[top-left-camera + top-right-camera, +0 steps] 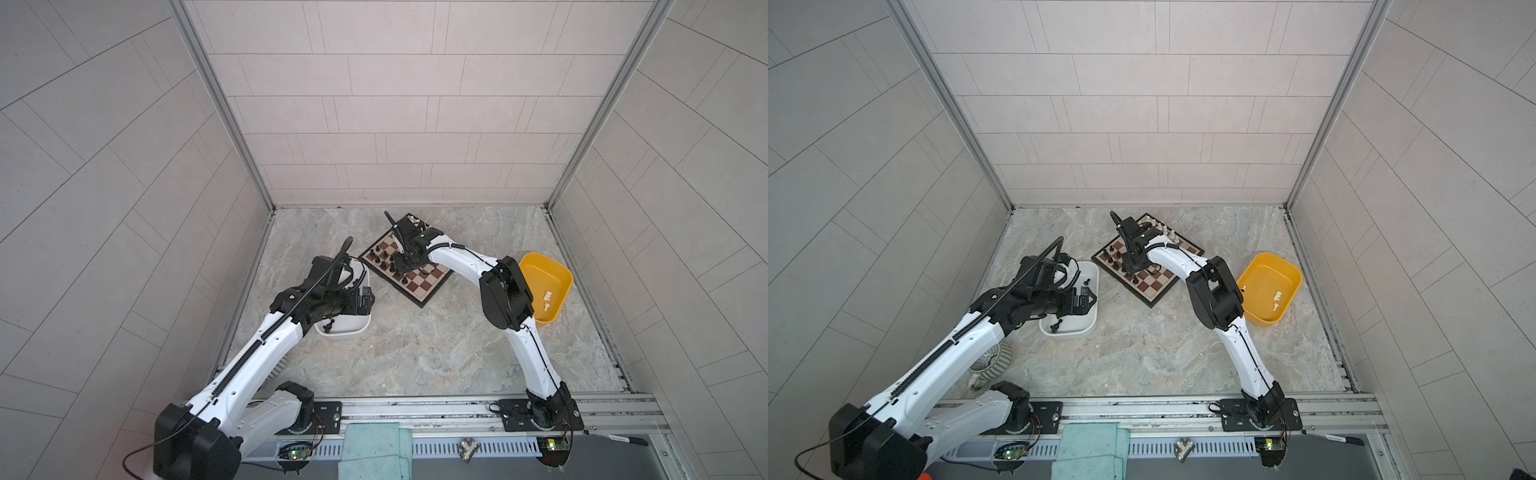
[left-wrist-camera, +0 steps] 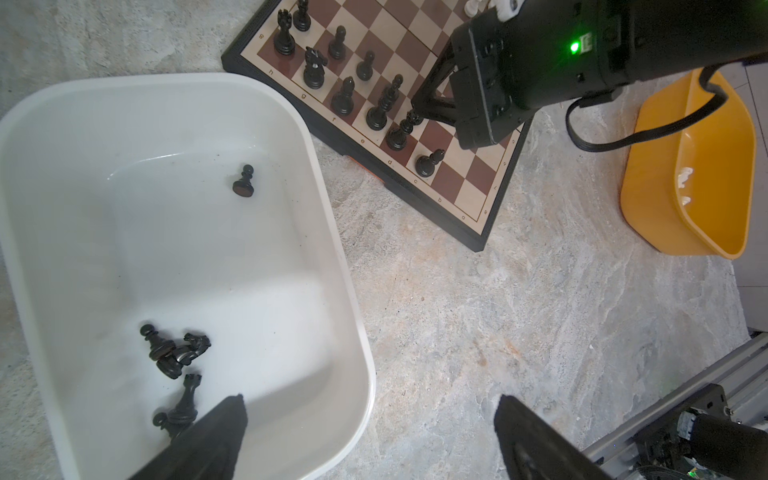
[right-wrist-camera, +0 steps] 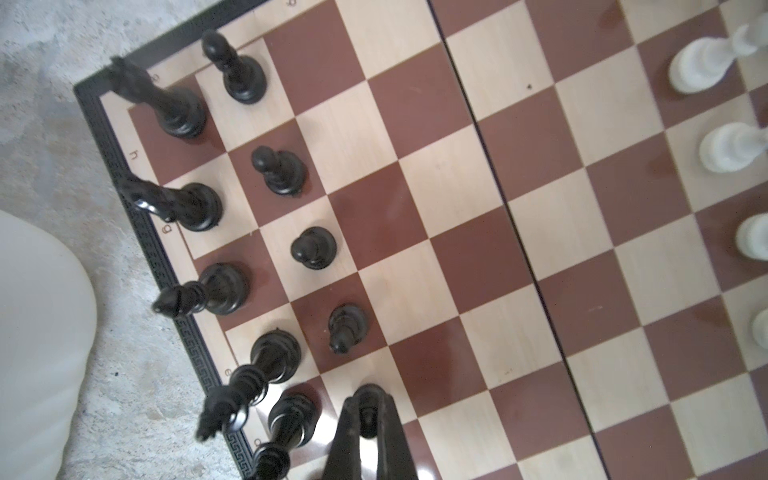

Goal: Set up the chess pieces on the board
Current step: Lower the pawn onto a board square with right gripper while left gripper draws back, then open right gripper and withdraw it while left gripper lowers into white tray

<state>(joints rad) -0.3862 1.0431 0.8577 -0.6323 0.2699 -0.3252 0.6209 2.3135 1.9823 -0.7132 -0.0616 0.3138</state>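
One board (image 1: 420, 287), one white tub (image 1: 341, 331), one yellow tub (image 1: 540, 269).

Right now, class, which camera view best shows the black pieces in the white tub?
Left wrist view: the black pieces lie large and clear in the white tub. Both top views show mere specks, partly hidden by the left arm. The right wrist view catches only the tub's edge.

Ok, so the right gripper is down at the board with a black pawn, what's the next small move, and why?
Probably open the right gripper and lift straight up. It is shut on a black pawn that appears to stand on the board, in line with the other black pawns of that row, so letting go should finish this placement. Whether its base fully touches, I cannot tell.
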